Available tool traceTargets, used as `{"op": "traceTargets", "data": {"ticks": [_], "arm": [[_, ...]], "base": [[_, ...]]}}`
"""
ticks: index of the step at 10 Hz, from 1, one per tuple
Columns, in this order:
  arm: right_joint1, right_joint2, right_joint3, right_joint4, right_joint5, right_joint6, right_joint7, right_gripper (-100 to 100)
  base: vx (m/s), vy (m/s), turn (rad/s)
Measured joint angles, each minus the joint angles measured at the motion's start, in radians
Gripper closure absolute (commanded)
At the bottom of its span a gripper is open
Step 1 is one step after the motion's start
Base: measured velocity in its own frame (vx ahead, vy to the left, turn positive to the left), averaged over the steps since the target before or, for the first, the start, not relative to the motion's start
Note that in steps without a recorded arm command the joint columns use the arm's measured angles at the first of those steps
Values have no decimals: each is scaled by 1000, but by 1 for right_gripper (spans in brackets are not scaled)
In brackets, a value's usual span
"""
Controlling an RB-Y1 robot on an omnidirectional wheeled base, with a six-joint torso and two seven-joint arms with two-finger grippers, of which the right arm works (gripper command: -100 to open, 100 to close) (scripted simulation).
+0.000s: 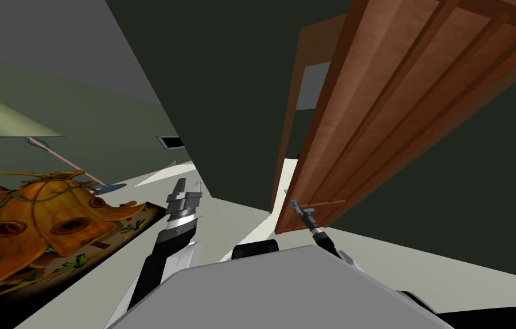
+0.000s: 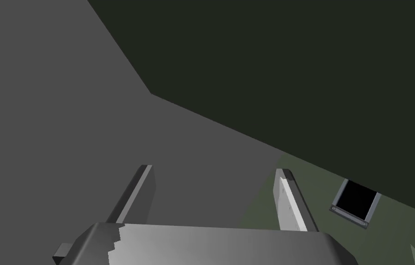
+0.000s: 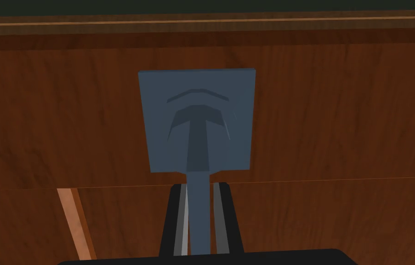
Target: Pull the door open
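— Door point(image 1: 376, 114): where is it sitting, relative to the right gripper point(image 3: 200, 186)?

— It is standing straight ahead of the gripper, taking up everything beyond the fingertips. The gripper is pinching the handle point(image 3: 199, 207), its fingers pressing the two sides, with the grey plate point(image 3: 197, 92) lying just past the tips.

— So how am I doing the pull well?

— I would be keeping the pinch firm and drawing back along an arc around the hinge side rather than in a straight line, so the lever is not slipping out from between the thin fingers. Letting the wrist turn with the leaf should be helping too. The door is looking ajar, so I am judging the swing as begun but far from finished.

— What is the head view giving that the wrist view is not?

— It is showing the leaf angling off its frame point(image 1: 316, 45), a gap opening beside it, and the wall point(image 1: 222, 85) to the gripper's left. The right wrist view is showing the grip itself, which is looking tiny from the head.

— And the left gripper point(image 2: 215, 169)?

— It is hanging spread and holding nothing, off to the left of the right one, well apart from the door and nearer an orange pumpkin point(image 1: 45, 223).
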Motion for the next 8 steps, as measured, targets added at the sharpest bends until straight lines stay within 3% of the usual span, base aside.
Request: {"op": "traceTargets", "data": {"ticks": [1,2,4,5,8], "arm": [[15,-3,2,-14,5,-6,-7,100],[14,-14,4,22,10,-44,-15,100],[35,-21,4,19,17,-68,-25,100],[46,-24,4,11,19,-72,-30,100],[52,-28,3,18,23,-85,-34,100]], "base": [[-173,-96,196],[-155,-52,87],[-155,-26,85],[-55,-6,-7],[-193,-95,209]]}}
